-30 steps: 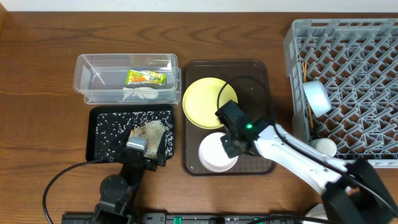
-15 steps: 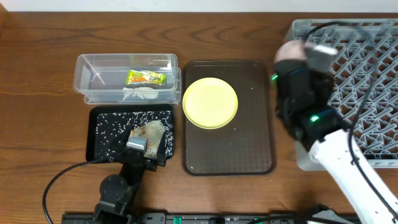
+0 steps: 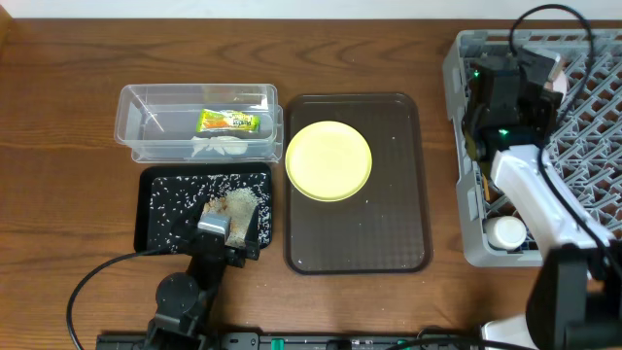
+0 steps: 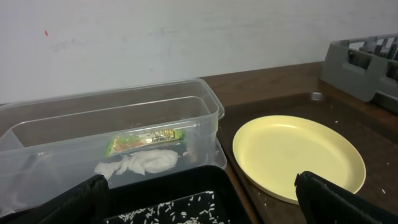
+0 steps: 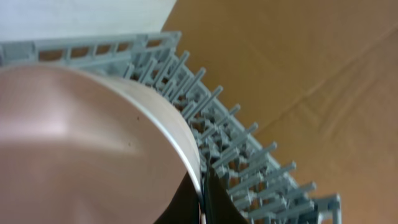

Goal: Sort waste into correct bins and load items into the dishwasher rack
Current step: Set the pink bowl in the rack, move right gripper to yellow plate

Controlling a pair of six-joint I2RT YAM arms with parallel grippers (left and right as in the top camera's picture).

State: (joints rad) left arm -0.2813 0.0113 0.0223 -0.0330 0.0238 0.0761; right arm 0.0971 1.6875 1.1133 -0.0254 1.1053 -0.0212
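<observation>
1. The dishwasher rack [image 3: 593,136] stands at the right end of the tabletop [image 3: 58,194]. The right claw [image 3: 530,83] hangs over its far left corner, pinching the white bowl [image 5: 74,143] by the rim. From here the bowl does not look set among the pegs yet.
2. The brown serving tray [image 3: 389,214] now carries only the plate. A second ago the white bowl lay on it just beside the plate, with the right claw at it, so the bowl has crossed over to the rack.
3. The clear tub [image 3: 136,107] holds the snack wrapper [image 3: 229,122] and the tissue [image 3: 219,146]. That part of the sorting looks finished.
4. The black tray [image 3: 160,224] holds the rice scraps [image 3: 233,202], scattered and in one heap, so that looks done too.
5. The yellow-green plate [image 3: 328,160] lies flat on the serving tray, untouched, and I would say it is the main item left to load.
6. The left claw [image 4: 205,199] rests at the near edge of the black tray, spread wide and holding nothing, where it was a second ago.
</observation>
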